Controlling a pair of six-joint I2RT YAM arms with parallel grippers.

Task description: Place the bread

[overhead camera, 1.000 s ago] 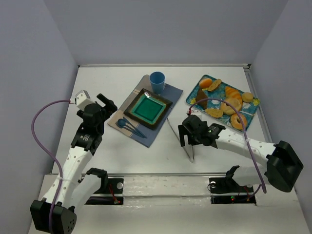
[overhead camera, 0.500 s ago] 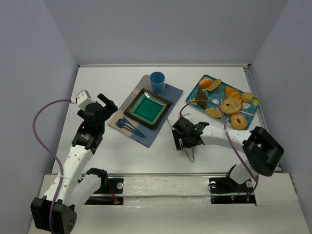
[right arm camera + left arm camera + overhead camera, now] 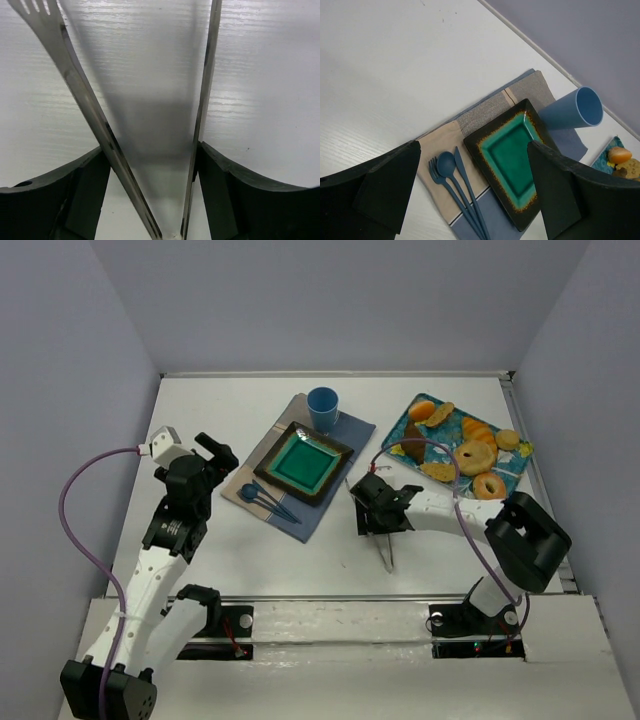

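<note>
Several breads and pastries (image 3: 472, 454) lie on a blue patterned tray (image 3: 409, 423) at the back right. Metal tongs (image 3: 386, 551) lie on the table in front of the tray. My right gripper (image 3: 378, 512) is down over them. In the right wrist view the tongs' two arms (image 3: 80, 95) run between my fingers (image 3: 90, 190), and each pad touches one arm; the right gripper (image 3: 150, 190) is still closing on the tongs. My left gripper (image 3: 221, 454) hovers open left of the green square plate (image 3: 303, 462), holding nothing, and in the left wrist view the left gripper (image 3: 475, 195) is also open.
The plate (image 3: 512, 160) sits on a striped placemat (image 3: 262, 453) with a blue fork, spoon and knife (image 3: 455, 185) beside it. A blue cup (image 3: 323, 407) stands behind the plate. Walls close in the table on three sides.
My right arm has moved left and down onto the tongs, and its jaws have narrowed against the tongs' arms. The left arm has barely shifted.
</note>
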